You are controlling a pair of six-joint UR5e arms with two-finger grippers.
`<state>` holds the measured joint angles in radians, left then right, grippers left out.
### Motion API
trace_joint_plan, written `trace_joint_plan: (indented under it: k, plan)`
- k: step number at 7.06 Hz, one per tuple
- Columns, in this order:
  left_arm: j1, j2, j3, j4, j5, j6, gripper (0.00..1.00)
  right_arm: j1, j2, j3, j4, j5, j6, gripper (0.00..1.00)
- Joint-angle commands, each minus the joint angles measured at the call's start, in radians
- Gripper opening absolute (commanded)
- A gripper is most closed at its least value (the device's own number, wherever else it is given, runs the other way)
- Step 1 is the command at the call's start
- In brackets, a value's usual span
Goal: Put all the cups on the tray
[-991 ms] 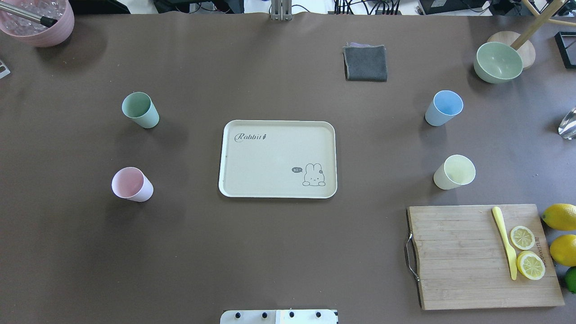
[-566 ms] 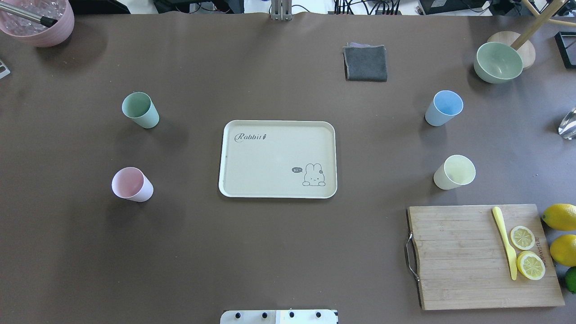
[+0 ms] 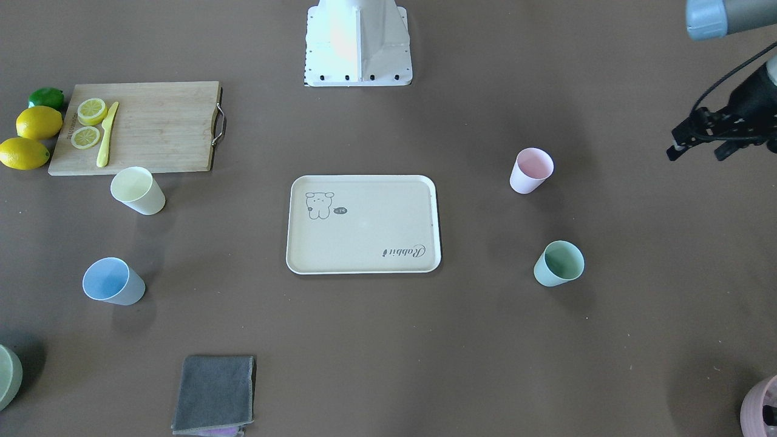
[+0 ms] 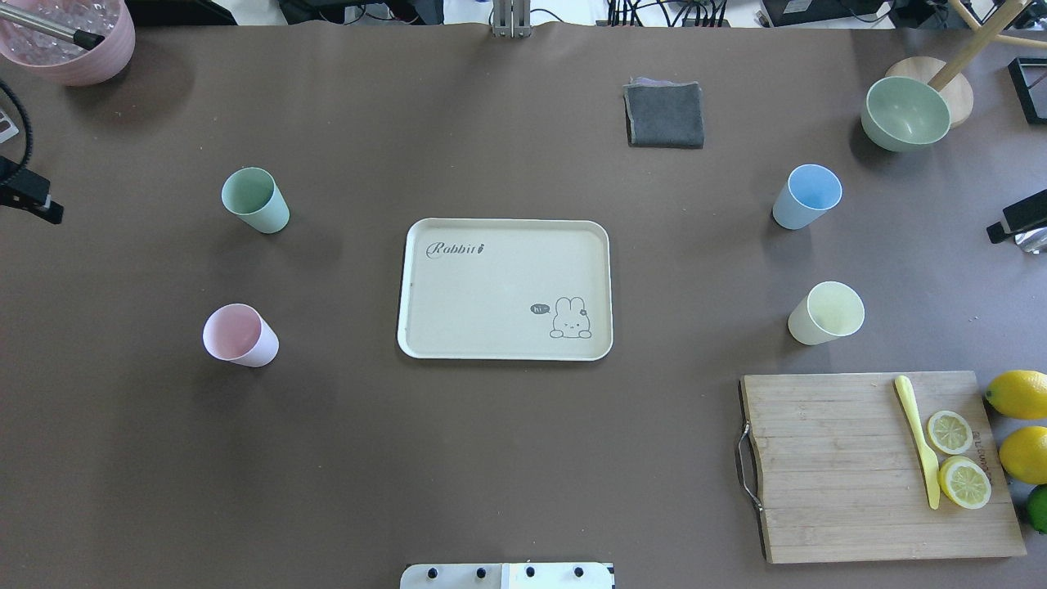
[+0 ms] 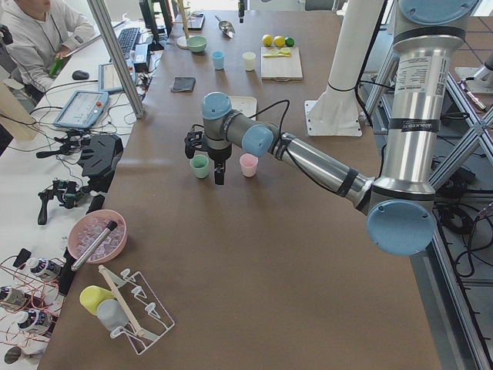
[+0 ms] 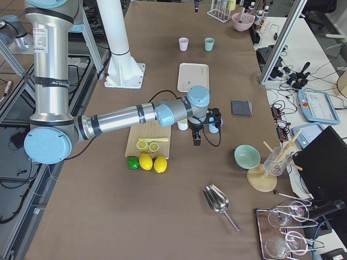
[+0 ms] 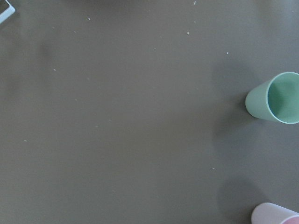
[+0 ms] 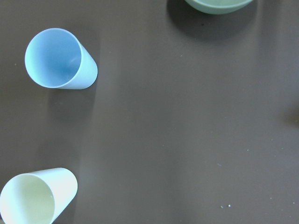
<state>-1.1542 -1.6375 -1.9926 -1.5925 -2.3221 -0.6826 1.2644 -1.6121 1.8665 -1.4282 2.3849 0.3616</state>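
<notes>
The beige tray lies at the table's middle with nothing on it. The mint green cup and the pink cup stand upright to its left. The light blue cup and the pale yellow cup stand upright to its right. My left gripper hovers open and empty outside the left cups, at the table's left edge. My right gripper hovers outside the right cups, its fingers apart and empty. Only one of its fingers shows in the overhead view.
A wooden cutting board with lemon slices and a yellow knife lies front right, with whole lemons beside it. A grey cloth and a sage-green bowl sit at the back right. A mauve ribbed pot is at the back left.
Both grippers have come into the overhead view, the left at the left edge and the right at the right edge. The cups and the tray have not moved.
</notes>
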Motion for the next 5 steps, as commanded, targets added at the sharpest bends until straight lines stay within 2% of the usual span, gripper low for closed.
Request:
trace_joint_plan:
  k: [1, 3, 4, 5]
  plan:
    - [0.144, -0.008, -0.008, -0.037, 0.067, -0.131, 0.97, -0.101, 0.001, 0.010, 0.008, -0.010, 0.078, 0.94]
    - [0.186, -0.010, 0.000, -0.044, 0.092, -0.143, 0.97, -0.213, 0.052, 0.020, 0.009, -0.064, 0.216, 0.92]
    - [0.189, -0.010, 0.003, -0.056, 0.093, -0.149, 0.97, -0.277, 0.076, 0.016, 0.009, -0.111, 0.268, 0.86]
    - [0.194, -0.012, 0.005, -0.057, 0.093, -0.150, 0.97, -0.293, 0.080, -0.001, 0.009, -0.130, 0.264, 0.78]
